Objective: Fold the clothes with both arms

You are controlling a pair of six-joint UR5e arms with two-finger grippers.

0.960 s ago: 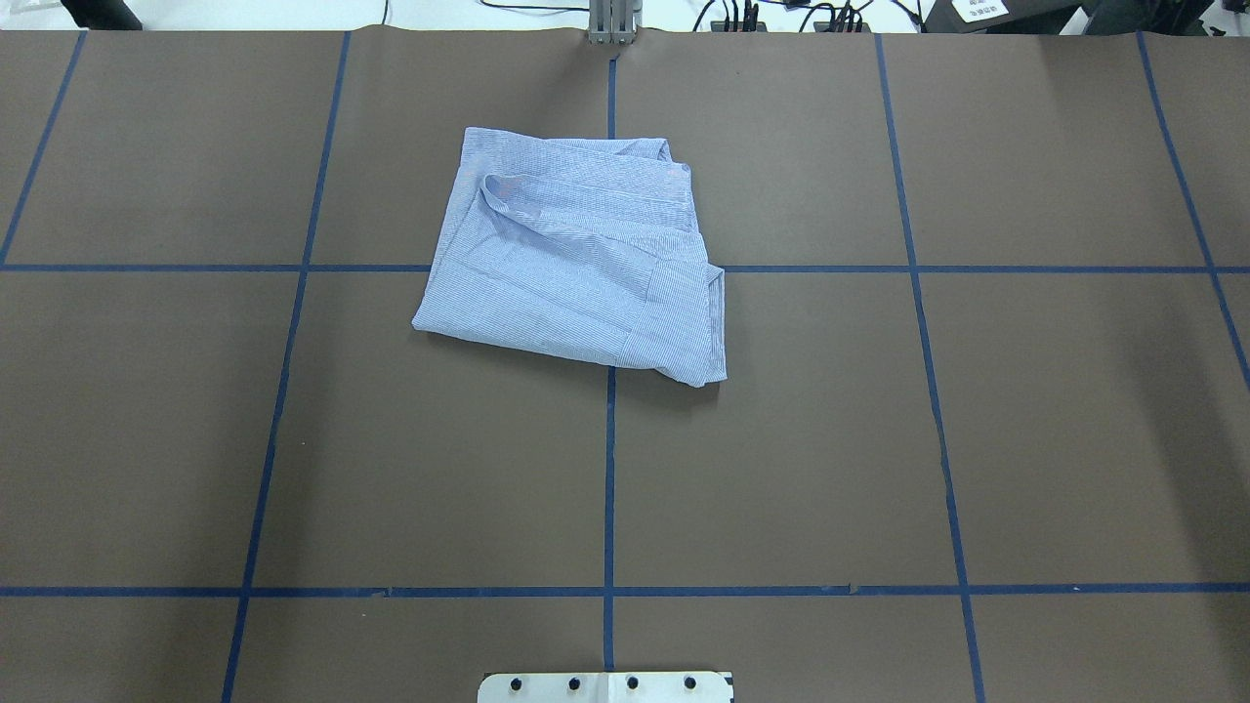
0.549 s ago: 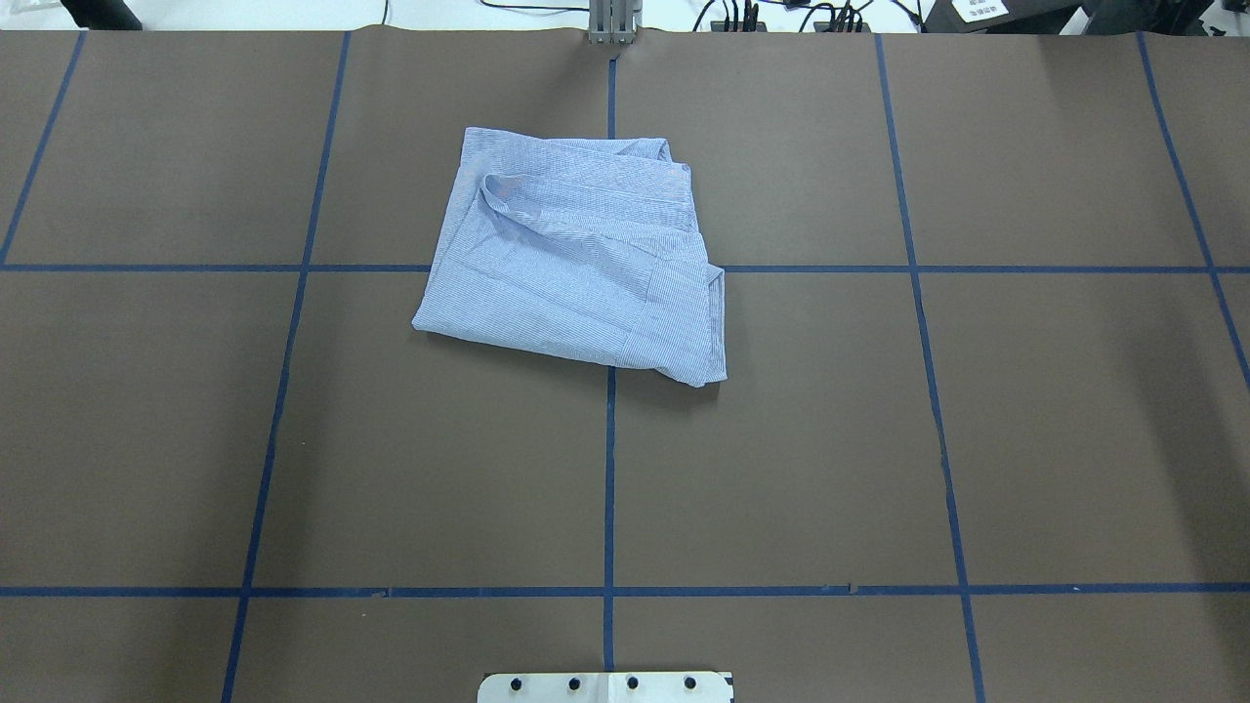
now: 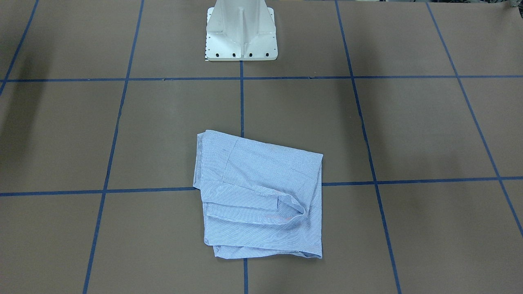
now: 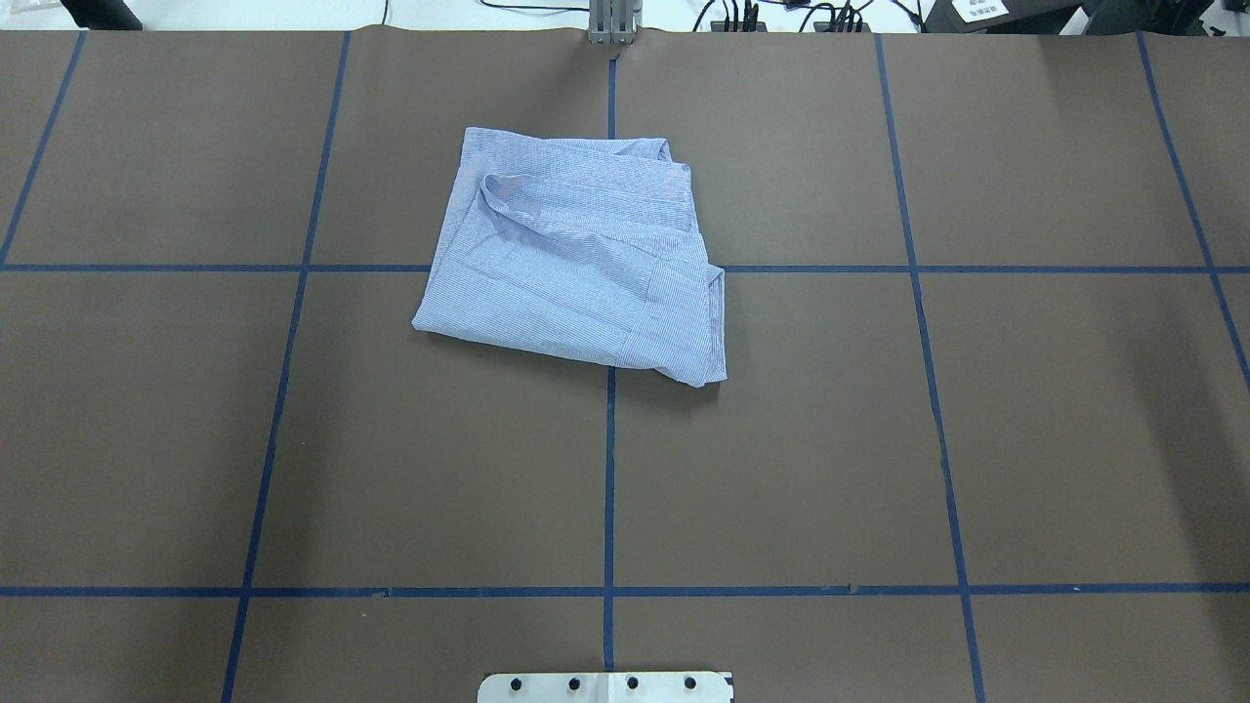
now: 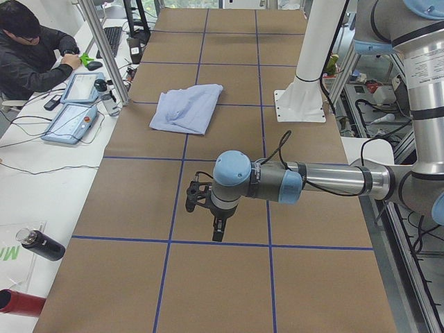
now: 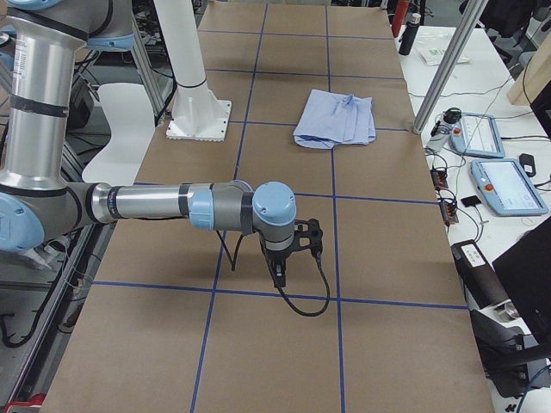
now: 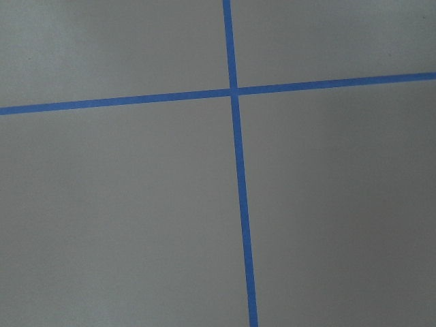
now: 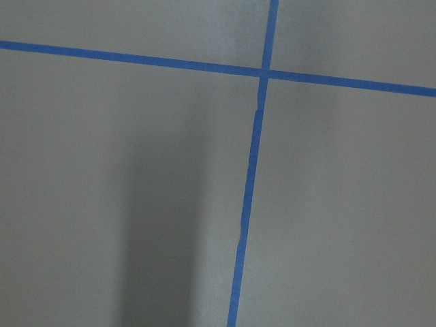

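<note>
In the left side view, the left arm reaches across the lower middle of the frame. The left jaws point down over bare bench, near a crossing of blue tape. The right arm hangs the same way low in the right side view. Neither set of jaws shows in any other view, so I cannot tell how wide either stands. Nothing appears to be held in them.

Farther off, the shirt lies in the upper middle of the overhead frame, well apart from both arms. It is folded into a rough rectangle with the collar on top.

Folding looks finished or nearly so. If another fold is wanted, both arms must travel to the shirt, take two corners of one edge and carry them across together. The lower right corner juts out and would need squaring.
</note>
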